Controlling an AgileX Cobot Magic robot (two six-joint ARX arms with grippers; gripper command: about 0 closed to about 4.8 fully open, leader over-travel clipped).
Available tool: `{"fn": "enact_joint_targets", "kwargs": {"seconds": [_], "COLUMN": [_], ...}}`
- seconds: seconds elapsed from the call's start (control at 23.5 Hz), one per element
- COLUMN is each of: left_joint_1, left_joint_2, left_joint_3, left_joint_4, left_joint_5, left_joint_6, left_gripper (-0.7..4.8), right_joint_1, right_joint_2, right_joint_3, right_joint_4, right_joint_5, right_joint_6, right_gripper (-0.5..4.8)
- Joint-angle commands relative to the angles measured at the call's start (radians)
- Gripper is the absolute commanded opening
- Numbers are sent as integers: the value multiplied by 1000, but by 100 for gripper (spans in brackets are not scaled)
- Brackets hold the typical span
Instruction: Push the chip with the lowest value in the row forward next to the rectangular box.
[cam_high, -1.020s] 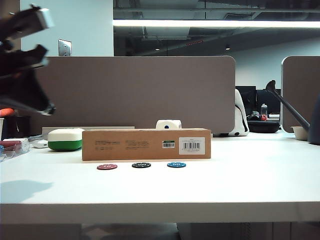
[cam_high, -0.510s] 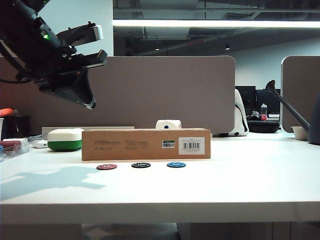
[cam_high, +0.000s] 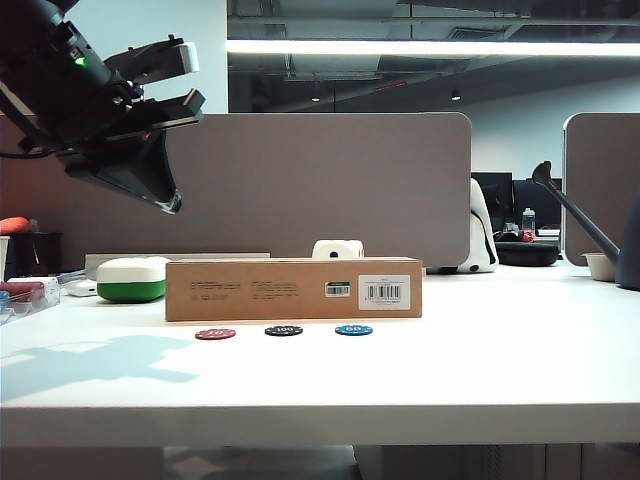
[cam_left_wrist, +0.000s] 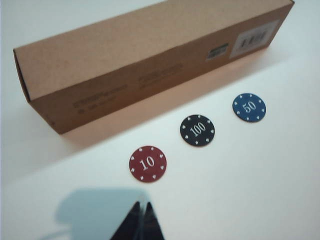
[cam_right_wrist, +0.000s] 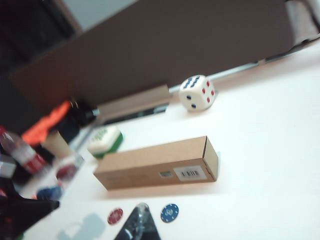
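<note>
Push not begun: red chip (cam_left_wrist: 147, 163) lying in row, apart from box (cam_high: 293, 289); left gripper (cam_left_wrist: 139, 222) hovering high left, fingers pressed together; right gripper (cam_right_wrist: 138, 223) also looking pressed together.

My exterior view is evenly lit, with a ceiling strip light (cam_high: 430, 47) burning white across the top and the left arm (cam_high: 95, 110) reading as a dark silhouette. It throws a soft shadow on the counter (cam_high: 420, 380) at far left. The left wrist view is bright and slightly washed out, and the box (cam_left_wrist: 150, 55) shades the counter beside the chips. The right wrist view is blurred throughout, worst along its edges.
</note>
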Motion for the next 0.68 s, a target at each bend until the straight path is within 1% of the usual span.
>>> {"fn": "enact_joint_targets", "kwargs": {"seconds": [0.04,0.09,0.13,0.17,0.21,0.26,0.3,0.38,0.47,0.51,0.55,0.68], "left_joint_1": [-2,-2,-2,-2,-1,0,0,4,11,13,16,16], "left_joint_2": [-39,-45,-67,-77,-97,-106,-120,-143,-170,-179,-190,-199], "left_joint_3": [2,2,2,2,2,2,2,2,2,2,2,2], "left_joint_4": [-66,-79,-106,-113,-124,-124,-122,-126,-127,-127,-127,-116], "left_joint_5": [0,0,1,0,0,1,1,1,1,2,0,1], "left_joint_6": [1,1,1,1,1,1,1,1,1,1,1,1], "left_gripper": [-5,-5,-5,-5,-5,-5,-5,-5,-5,-5,-5,-5], "right_joint_1": [116,156,237,277,365,409,471,549,607,624,652,682], "right_joint_2": [218,280,388,436,554,620,719,870,1030,1091,1202,1363], "right_joint_3": [109,135,170,184,219,235,253,277,327,357,420,536], "right_joint_4": [-42,-54,-57,-56,-52,-41,-3,86,141,141,140,140], "right_joint_5": [1,2,5,7,26,27,26,19,20,20,19,23], "right_joint_6": [-126,-143,-170,-184,-211,-222,-229,-228,-227,-227,-227,-228], "right_gripper": [-5,-5,-5,-5,-5,-5,-5,-5,-5,-5,-5,-5]}}
